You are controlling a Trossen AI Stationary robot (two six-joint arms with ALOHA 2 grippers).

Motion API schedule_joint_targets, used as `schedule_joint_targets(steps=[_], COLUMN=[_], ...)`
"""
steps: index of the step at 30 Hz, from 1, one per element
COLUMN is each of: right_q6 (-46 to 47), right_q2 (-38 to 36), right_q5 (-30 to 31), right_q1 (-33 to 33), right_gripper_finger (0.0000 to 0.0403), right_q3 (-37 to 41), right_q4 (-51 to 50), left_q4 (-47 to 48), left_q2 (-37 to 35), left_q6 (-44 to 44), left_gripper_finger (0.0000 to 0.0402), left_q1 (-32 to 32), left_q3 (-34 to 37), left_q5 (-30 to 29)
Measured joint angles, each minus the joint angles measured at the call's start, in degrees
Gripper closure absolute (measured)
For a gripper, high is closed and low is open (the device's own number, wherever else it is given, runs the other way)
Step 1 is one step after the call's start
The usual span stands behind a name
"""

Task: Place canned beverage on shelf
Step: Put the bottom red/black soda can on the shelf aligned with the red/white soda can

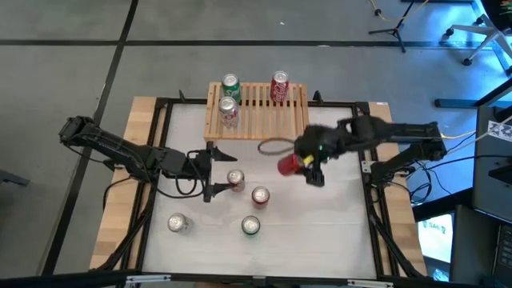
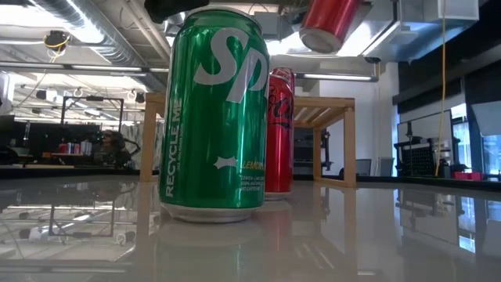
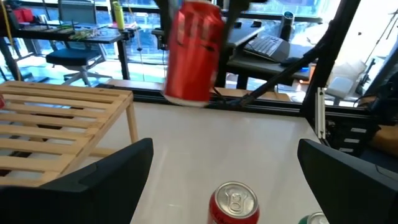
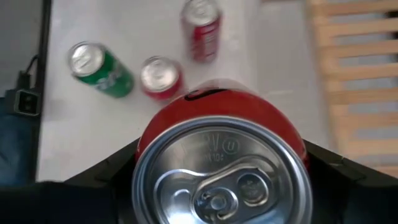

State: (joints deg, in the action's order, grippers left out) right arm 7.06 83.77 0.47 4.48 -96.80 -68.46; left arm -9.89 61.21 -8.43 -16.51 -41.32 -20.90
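Red can held aloft in the right pincer, just off the shelf's front edge.

High view: the red can (image 1: 290,165) is clamped by the right pincer (image 1: 308,166) near the shelf (image 1: 256,112), where three cans stand; the left pincer (image 1: 214,170) is seen spread wide, holding nothing, close to the shelf.
Low view: the red can (image 2: 329,23) is raised above the bench (image 2: 407,235), in front of the shelf (image 2: 333,110).
Left wrist view: the can (image 3: 193,53) hangs beside the shelf (image 3: 56,124).
Right wrist view: the can's top (image 4: 221,174) is seen gripped between the fingers.
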Motion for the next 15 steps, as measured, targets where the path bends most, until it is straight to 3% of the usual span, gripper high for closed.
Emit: schedule_joint_targets(steps=[15], right_q6=[-13.3], right_q2=[0.0], right_q5=[-6.6], right_q1=[-19.6], right_gripper_finger=[0.0100], right_q3=[-2.7], right_q4=[-1.7], left_q4=[0.0], left_q2=[0.0], left_q6=[0.0], left_gripper_finger=[0.0011], left_q1=[0.0], left_q3=[0.0], left_q5=[-2.2])
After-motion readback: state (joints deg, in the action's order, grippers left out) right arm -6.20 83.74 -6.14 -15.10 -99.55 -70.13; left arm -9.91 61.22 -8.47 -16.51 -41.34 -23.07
